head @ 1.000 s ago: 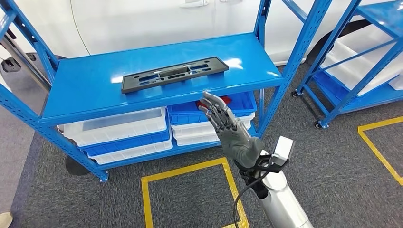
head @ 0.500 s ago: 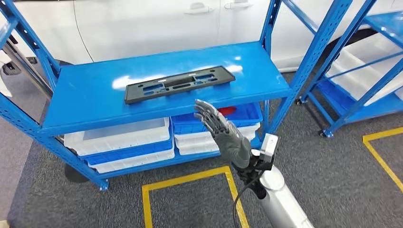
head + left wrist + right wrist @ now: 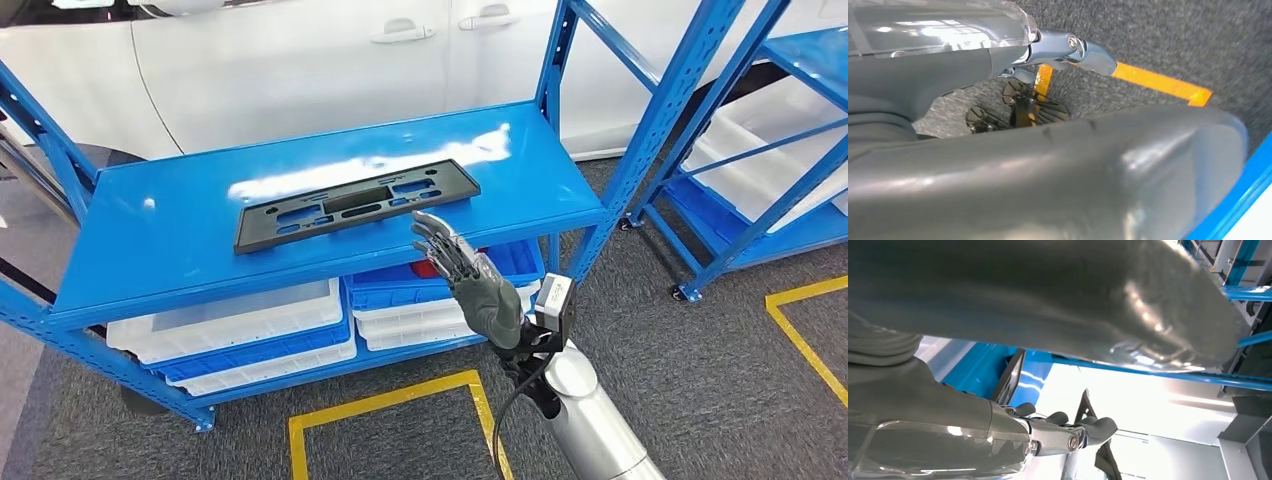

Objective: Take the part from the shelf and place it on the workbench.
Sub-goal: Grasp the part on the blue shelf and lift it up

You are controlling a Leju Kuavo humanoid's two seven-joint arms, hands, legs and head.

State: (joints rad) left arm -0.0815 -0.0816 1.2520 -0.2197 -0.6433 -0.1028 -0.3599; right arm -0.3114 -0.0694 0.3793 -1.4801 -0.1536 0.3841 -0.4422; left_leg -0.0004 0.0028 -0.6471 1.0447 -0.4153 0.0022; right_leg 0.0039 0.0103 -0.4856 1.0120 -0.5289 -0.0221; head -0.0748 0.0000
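Observation:
The part, a long flat black plastic plate [image 3: 352, 203] with several slots, lies flat on the top board of the blue shelf [image 3: 180, 255]. My right hand [image 3: 470, 282] is raised in front of the shelf's front edge, just below and to the right of the part, fingers straight and spread, holding nothing. The right wrist view shows its thumb [image 3: 1058, 305] and fingers [image 3: 1068, 432] apart, with the black part [image 3: 1010, 375] edge-on beyond them. My left hand [image 3: 1013, 170] hangs over grey carpet with nothing in it.
White and blue bins [image 3: 250, 325] sit on the lower shelf level. A second blue rack [image 3: 760, 150] stands at the right. A white car [image 3: 300, 60] is behind the shelf. Yellow floor lines [image 3: 390, 410] mark grey carpet in front.
The camera has shifted, so the shelf sits lower and further left in the picture. My right hand has come closer to the shelf's front edge, near the part's right end.

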